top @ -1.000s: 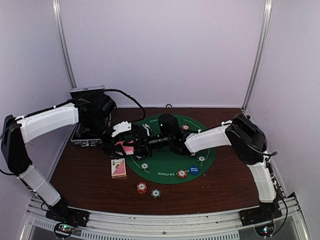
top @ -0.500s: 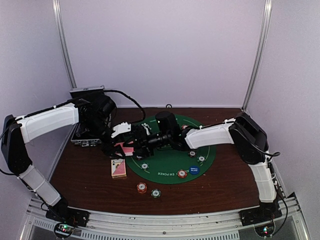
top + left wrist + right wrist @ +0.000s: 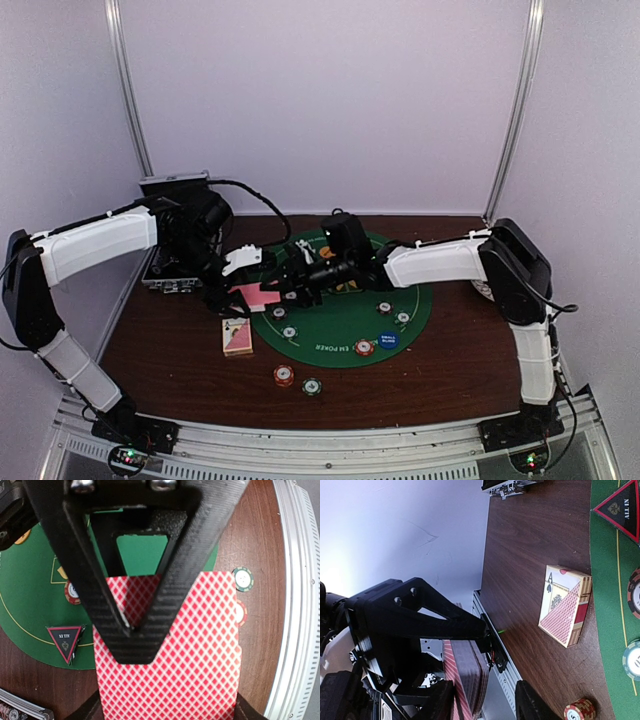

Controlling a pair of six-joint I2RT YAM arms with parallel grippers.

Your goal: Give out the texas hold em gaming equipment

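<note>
Risk is the mid-air handover. The right end effector (image 3: 484, 703) is about half open and holds nothing, with one finger on each side of the deck (image 3: 175, 660). If it closes too deep, it takes several cards instead of one, or it fans the stack and spills cards onto the bench (image 3: 170, 350). Pulling against the left clamp could also skew the deck.

The left end effector (image 3: 131, 642) is closed on the deck, pinching it flat with the backs up, above the left rim of the green mat (image 3: 330, 320). Whether the right fingers touch a card is hard to tell from the wrist view.

Pose: the left arm comes in from the far left, wrist turned toward centre. The right arm stretches left across the mat, forearm about level.

The card box (image 3: 237, 337) lies on the bench, near-left of the mat. An orange chip (image 3: 284, 376) and a green chip (image 3: 312, 386) sit nearer. The triangle (image 3: 65, 642) is at the mat's edge.
</note>
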